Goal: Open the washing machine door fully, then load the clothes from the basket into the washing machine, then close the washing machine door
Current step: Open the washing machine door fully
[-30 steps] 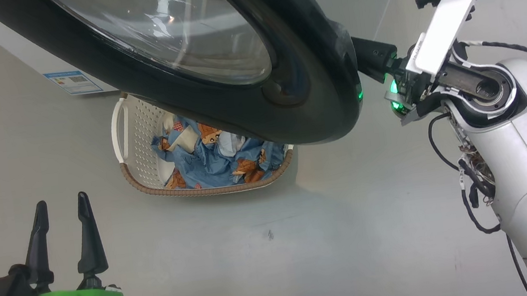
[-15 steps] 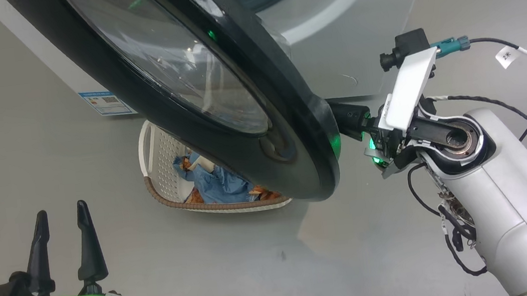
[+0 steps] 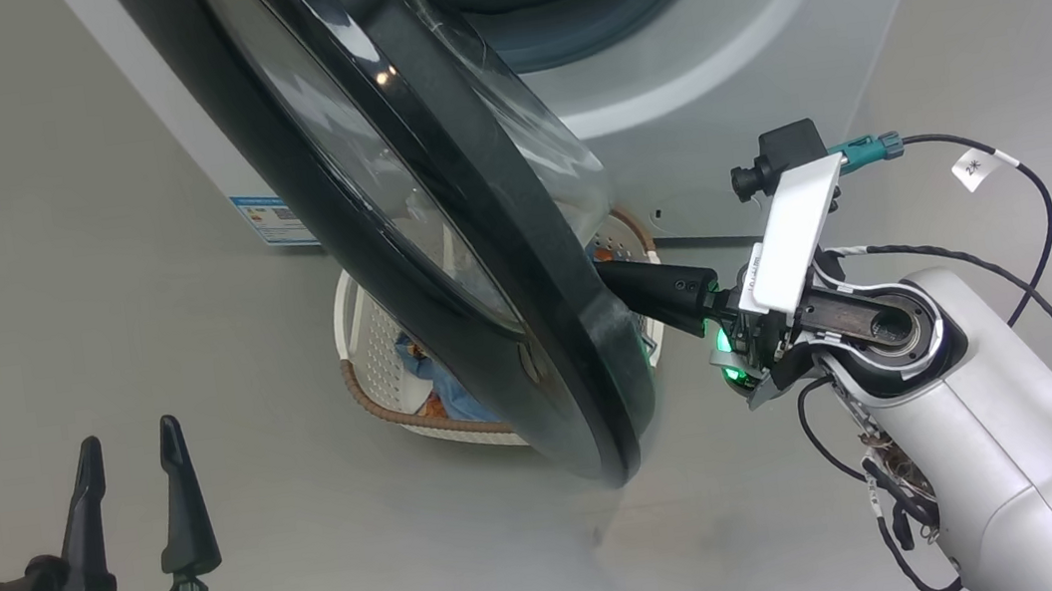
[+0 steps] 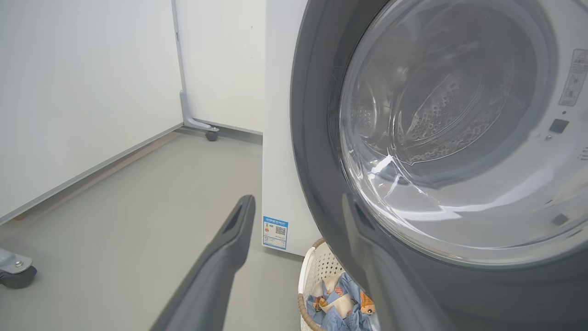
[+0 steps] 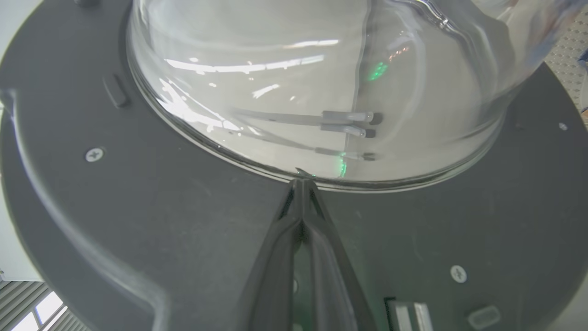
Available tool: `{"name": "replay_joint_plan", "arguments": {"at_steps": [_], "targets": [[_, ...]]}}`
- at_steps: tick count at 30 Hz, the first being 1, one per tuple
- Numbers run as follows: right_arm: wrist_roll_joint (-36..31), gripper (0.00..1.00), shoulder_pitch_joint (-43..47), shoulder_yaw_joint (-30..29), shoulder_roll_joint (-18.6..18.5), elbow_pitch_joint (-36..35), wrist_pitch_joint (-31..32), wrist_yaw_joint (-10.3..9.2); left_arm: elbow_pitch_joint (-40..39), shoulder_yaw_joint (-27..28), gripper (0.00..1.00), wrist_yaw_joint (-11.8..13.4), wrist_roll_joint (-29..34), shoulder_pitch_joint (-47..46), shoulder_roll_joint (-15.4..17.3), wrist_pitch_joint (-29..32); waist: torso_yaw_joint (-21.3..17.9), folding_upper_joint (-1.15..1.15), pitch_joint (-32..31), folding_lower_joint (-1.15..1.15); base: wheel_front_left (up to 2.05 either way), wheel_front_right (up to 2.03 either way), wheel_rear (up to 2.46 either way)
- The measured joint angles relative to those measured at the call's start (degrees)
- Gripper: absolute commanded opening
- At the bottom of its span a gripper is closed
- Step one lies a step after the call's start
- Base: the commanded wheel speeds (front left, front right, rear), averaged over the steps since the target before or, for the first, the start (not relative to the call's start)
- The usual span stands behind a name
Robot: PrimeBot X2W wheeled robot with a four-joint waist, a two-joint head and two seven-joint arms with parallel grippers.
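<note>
The washing machine door [image 3: 479,241] stands partly open, swung out from the white washing machine [image 3: 706,42]. In the head view it shows almost edge-on, its black rim running from the top left down to the lower middle, with the clear glass bowl [image 5: 294,69] bulging back toward the drum opening. A blue label sticker [image 3: 276,221] low on the machine's front corner carries a QR code and print too small to read. Small dark print near the machine's upper right and a white tag [image 3: 975,169] on the right arm's cable are also illegible. The right tool [image 5: 301,184] has its two dark fingers pressed together with nothing between them. Its tips rest on the door's inner face, right at the lower edge of the glass bowl. The left tool [image 3: 126,433] hangs well apart from the door, over bare floor, with fingers spread wide and empty. The basket [image 3: 379,404] sits on the floor just in front of the machine, under the door's lower edge, with the clothes [image 3: 444,401] inside.
</note>
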Motion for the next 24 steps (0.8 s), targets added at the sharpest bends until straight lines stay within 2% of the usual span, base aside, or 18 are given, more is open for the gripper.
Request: {"name": "replay_joint_plan", "arguments": {"at_steps": [13,24], "targets": [[1.51,0.00,1.79,2.58,0.19,-1.35,0.00,0.00,0.23,0.03,1.00,0.00,-1.81,1.24,-0.02,0.00,3.50,0.00,-2.83,0.00,0.00,0.00,0.00],[4.83,0.00,4.09,7.64,0.53,-3.53,0.04,0.00,0.33,-0.08,1.00,0.00,-1.82,2.72,-0.01,0.00,4.73,0.00,-5.23,0.00,0.00,0.00,0.00]]}}
